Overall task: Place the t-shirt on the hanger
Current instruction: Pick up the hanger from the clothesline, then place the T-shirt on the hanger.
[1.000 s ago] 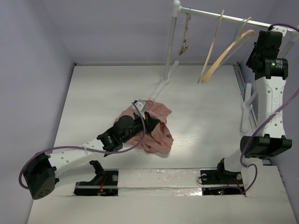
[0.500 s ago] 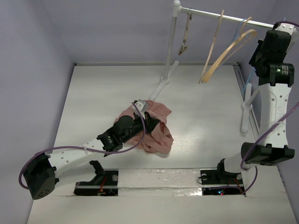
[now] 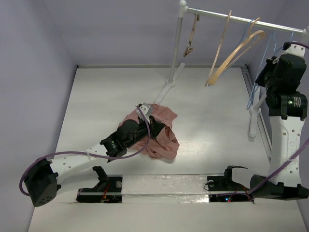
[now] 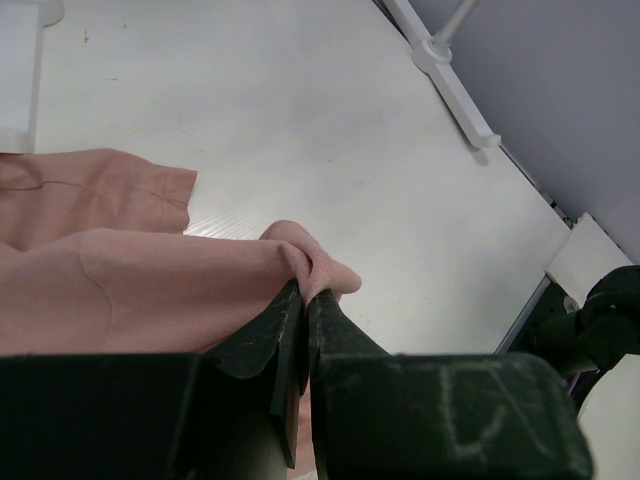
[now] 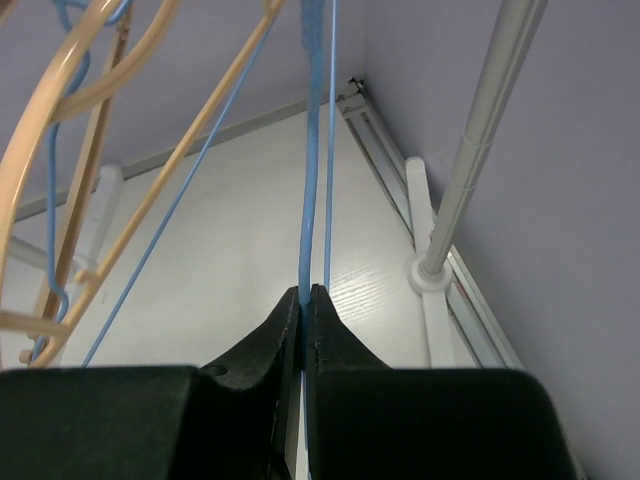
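The left gripper [image 4: 305,293] was clenched on 1 fold of the t-shirt [image 4: 120,285], which lay heaped on the table [image 4: 300,120] beneath its fingers. The right gripper [image 5: 302,297] was pinched shut on the hanger [image 5: 308,150], whose blue wire rose straight above its tips. Both items seemed secured, but they sat well apart, so threading the shirt on remained.

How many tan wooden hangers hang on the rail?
3, all on the rail: left wooden hanger near the post, middle wooden hanger seen edge-on, right wooden hanger farthest right. Another could hide behind them.
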`<state>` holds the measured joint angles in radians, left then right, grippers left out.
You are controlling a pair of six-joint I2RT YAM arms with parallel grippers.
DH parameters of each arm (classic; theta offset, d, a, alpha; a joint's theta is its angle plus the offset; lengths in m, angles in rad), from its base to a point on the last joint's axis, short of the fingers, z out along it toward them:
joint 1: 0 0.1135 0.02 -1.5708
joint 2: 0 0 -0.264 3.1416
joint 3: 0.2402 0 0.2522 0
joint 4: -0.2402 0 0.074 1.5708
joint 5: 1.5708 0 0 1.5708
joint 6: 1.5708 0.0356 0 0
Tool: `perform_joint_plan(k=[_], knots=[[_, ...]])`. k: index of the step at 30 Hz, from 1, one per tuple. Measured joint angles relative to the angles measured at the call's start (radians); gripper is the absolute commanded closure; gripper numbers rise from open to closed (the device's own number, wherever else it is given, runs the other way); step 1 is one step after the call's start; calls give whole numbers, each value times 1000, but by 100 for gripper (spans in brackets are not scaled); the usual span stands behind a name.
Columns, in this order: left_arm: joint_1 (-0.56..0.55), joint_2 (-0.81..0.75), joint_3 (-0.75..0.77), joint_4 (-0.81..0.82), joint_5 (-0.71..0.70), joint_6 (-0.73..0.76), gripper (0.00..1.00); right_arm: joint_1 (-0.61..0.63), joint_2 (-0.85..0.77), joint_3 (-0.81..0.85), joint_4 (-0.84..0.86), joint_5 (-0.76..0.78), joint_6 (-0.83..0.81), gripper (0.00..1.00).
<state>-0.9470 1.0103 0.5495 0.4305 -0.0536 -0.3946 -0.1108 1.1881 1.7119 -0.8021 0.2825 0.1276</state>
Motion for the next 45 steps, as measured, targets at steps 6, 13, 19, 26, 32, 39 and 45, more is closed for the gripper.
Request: perform_joint_plan(k=[6, 13, 19, 26, 32, 39, 45], knots=[[0, 0, 0, 0, 0, 0, 100, 0, -95, -108, 10, -68, 13, 100], [0, 3, 0, 0, -1, -3, 100, 0, -176, -177, 10, -132, 31, 100], [0, 9, 0, 1, -7, -3, 100, 0, -262, -258, -6, -180, 53, 100], [0, 27, 0, 16, -7, -6, 100, 0, -357, -301, -74, -188, 66, 100], [0, 37, 0, 18, -8, -7, 100, 0, -412, -333, -148, -189, 105, 100], [2, 35, 0, 20, -17, -7, 100, 0, -487, -466, -301, -356, 159, 100], [12, 38, 0, 23, -24, -11, 100, 2, -547, -500, -354, -606, 185, 100]])
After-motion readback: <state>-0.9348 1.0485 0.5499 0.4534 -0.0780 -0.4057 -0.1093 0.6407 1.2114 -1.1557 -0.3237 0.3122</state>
